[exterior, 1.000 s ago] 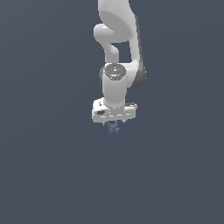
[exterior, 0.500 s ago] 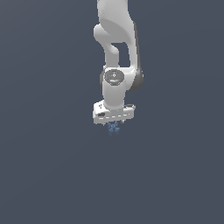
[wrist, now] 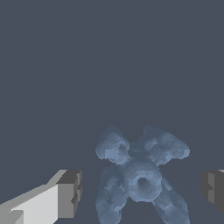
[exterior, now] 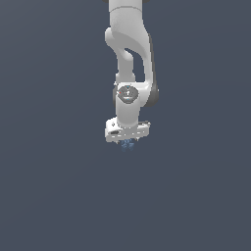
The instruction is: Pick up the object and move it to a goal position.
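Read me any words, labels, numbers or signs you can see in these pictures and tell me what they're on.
None: no readable text anywhere.
The arm, the gripper and the blue spiky object bear no lettering.
A small red mark on the round wrist joint cap is too small to tell whether it is text.

Exterior view: arm is seen reaching down from the top edge, with the gripper at its lower end, near frame centre. The object is located directly beneath the gripper. Wrist view: the object is placed between the two fingers, a gap left on each side; neither finger is touched.
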{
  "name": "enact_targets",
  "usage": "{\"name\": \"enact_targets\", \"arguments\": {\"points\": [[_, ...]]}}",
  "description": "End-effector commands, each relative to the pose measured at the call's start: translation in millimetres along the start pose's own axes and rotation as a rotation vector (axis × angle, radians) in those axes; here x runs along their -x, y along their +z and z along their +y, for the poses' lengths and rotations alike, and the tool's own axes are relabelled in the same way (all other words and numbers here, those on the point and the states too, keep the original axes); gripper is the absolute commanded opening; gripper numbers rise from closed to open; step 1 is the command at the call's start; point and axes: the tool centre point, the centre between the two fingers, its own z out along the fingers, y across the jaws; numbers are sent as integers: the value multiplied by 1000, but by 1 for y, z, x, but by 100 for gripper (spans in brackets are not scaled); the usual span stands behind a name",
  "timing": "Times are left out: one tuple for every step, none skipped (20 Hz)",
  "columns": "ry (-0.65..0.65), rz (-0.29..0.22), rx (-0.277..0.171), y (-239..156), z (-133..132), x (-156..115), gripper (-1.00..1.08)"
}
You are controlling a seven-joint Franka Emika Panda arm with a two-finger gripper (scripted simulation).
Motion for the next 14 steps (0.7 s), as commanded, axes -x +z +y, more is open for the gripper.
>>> {"name": "enact_targets", "arguments": {"points": [[-1, 0, 0, 12, 0, 1, 100], [-1, 0, 0, 15, 0, 1, 100], [-1, 0, 0, 17, 0, 0, 100], [-1, 0, 0, 19, 0, 0, 100], [-1, 0, 0, 21, 0, 0, 100], [-1, 0, 0, 21, 0, 0, 100], [-1, 0, 0, 22, 0, 0, 100], [-1, 0, 0, 22, 0, 0, -100], [-1, 0, 0, 22, 0, 0, -100], [-1, 0, 0, 22, 0, 0, -100], [-1, 0, 0, 22, 0, 0, -100], [-1, 0, 0, 22, 0, 0, -100], [-1, 0, 0, 22, 0, 0, -100], [-1, 0, 0, 22, 0, 0, -100]]}}
